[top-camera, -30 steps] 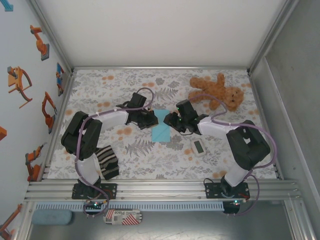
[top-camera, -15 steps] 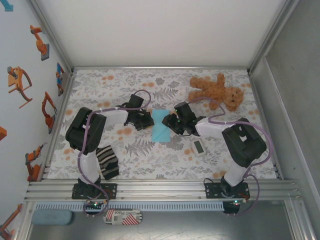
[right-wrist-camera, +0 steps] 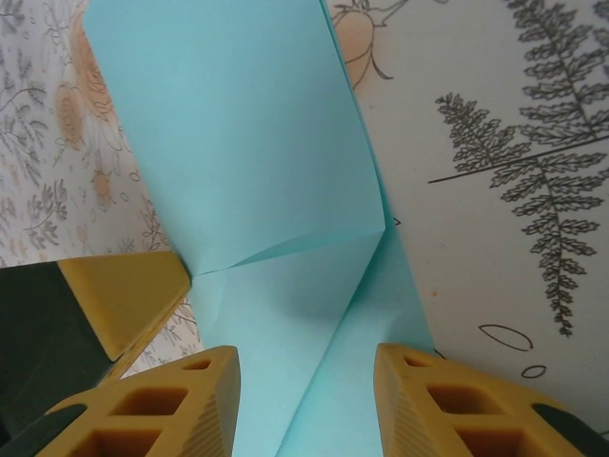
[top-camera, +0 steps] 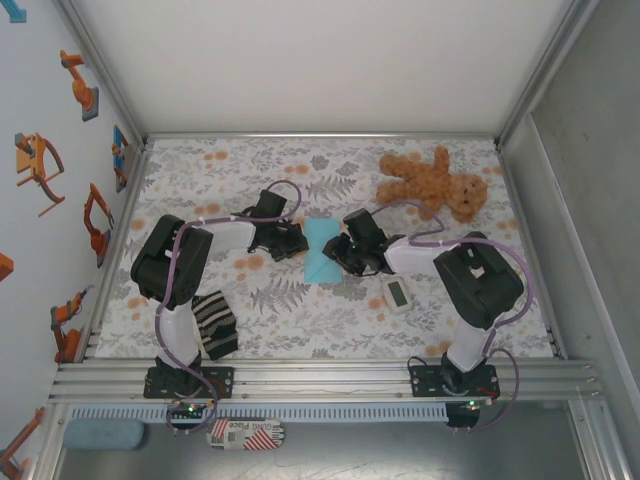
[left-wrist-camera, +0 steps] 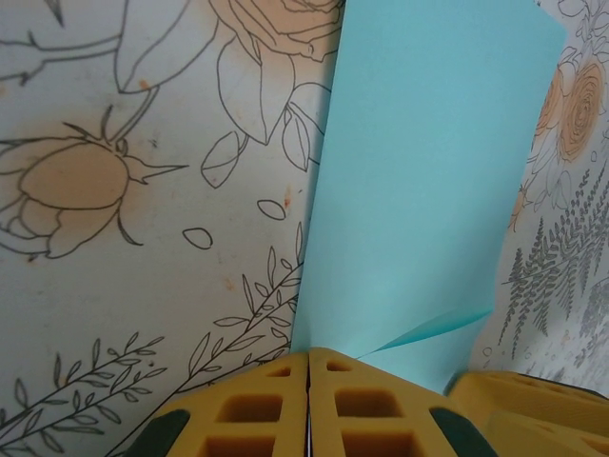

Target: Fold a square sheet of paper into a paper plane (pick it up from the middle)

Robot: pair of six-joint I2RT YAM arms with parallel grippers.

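The left gripper [left-wrist-camera: 309, 358] is clamped on one edge of the square sheet of paper [left-wrist-camera: 428, 171]. The right gripper [right-wrist-camera: 306, 362], jaws parted, straddles the opposite side, mid-table [top-camera: 300, 310].

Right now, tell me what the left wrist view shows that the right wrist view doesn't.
Left wrist view: the left gripper with its jaws shut, apparently pinching an edge of the square sheet of paper, and rose outlines on the tablecloth. Right wrist view: the right gripper with its jaws open astride the sheet, a crease running across the paper, and a fern print. Both: the light-blue sheet on the floral tablecloth, and a yellow finger of the opposite gripper at the frame's edge.
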